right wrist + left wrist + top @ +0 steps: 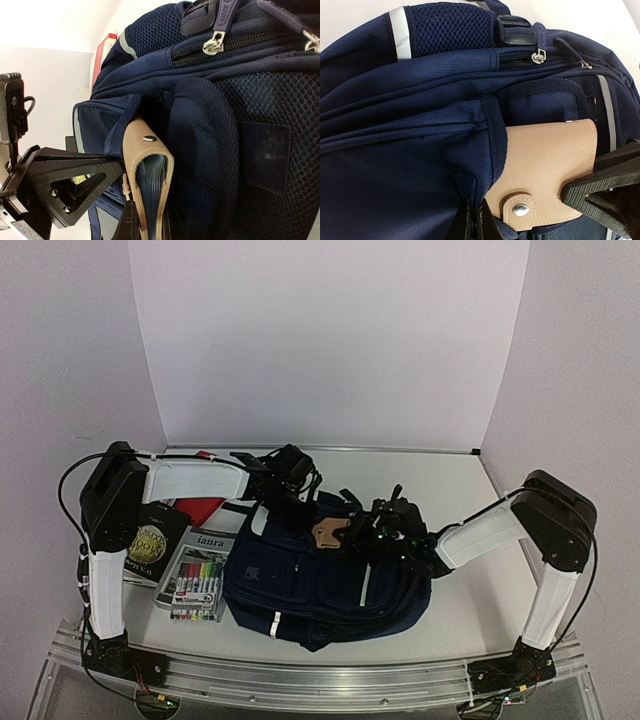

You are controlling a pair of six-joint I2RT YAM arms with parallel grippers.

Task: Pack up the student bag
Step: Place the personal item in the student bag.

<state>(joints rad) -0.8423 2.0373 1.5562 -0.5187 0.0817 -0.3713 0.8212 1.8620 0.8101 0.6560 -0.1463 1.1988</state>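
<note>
The navy student bag (320, 585) lies flat in the middle of the table. My left gripper (298, 505) is at its far left edge, shut on the hem of a front pocket (492, 130) and holding it open. In the left wrist view its fingertips (476, 220) pinch that fabric. My right gripper (352, 535) is shut on a tan leather snap case (325, 532) with dark blue pages (152, 180). The case (545, 165) sits half inside the pocket mouth. The right fingers (127, 222) clamp its lower end.
A box of coloured markers (195, 582), a white booklet (212, 538), a black book with a gold emblem (150, 540) and a red book (200, 508) lie left of the bag. White walls stand behind and at both sides.
</note>
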